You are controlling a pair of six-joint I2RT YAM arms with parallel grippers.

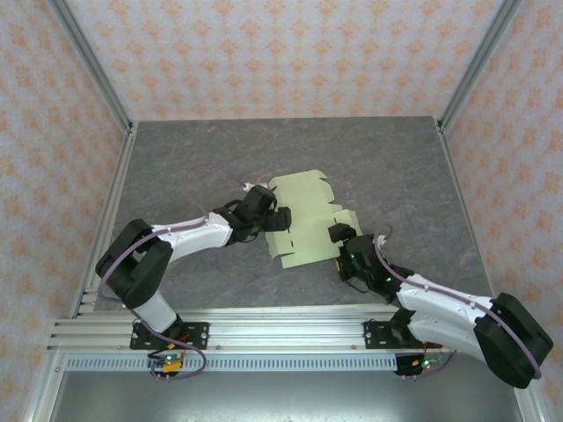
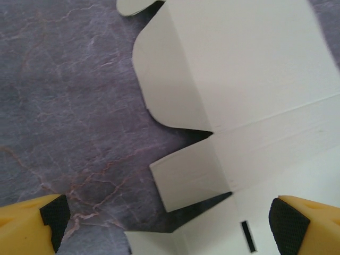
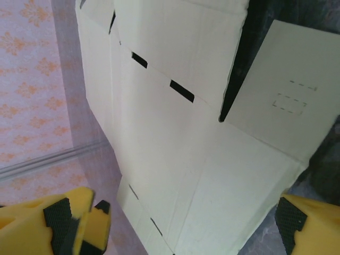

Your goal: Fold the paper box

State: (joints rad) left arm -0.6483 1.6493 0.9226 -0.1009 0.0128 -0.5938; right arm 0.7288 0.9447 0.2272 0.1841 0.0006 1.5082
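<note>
Card of the paper box (image 1: 303, 220) is laid open on the worktop (image 1: 193, 158), with the left claw (image 1: 278, 218) at its left edge and the right claw (image 1: 339, 236) at its near-right corner, both spread wide and empty, seemingly so that flaps can be raised from 2 sides.

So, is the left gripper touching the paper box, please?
Cannot tell. In the left wrist view the open left gripper straddles an edge of the paper box, but neither contact nor gap shows plainly.
</note>
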